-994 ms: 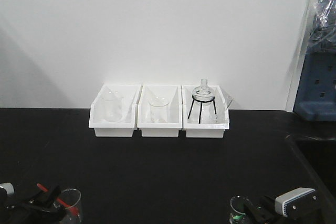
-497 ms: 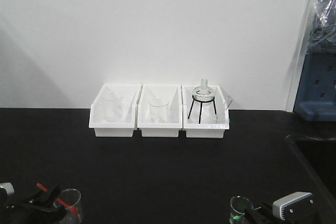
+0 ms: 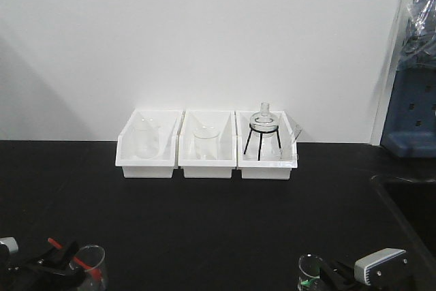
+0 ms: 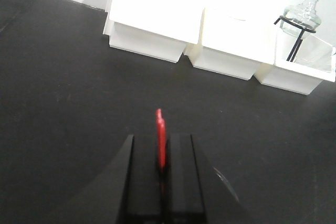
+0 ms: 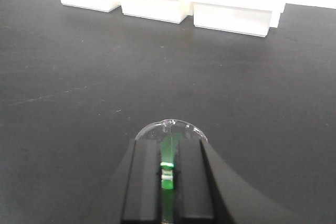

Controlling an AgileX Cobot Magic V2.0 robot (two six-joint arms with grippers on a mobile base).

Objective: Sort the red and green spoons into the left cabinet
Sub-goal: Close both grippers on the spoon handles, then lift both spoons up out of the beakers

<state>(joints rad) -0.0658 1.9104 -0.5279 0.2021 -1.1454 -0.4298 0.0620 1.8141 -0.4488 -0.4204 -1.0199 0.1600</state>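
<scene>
Both arms have barely shifted in the last second. The left end effector (image 4: pixel 160 148) stays clamped on the red spoon (image 4: pixel 160 127), and the right end effector (image 5: pixel 167 146) on the green spoon (image 5: pixel 167 174) over a beaker (image 5: pixel 170 128). The left bin (image 3: pixel 146 163) lies right beside the middle bin, and sorting is likely unstarted.

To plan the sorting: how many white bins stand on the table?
3, side by side in one row: left bin, middle bin, right bin. None seems hidden.
</scene>
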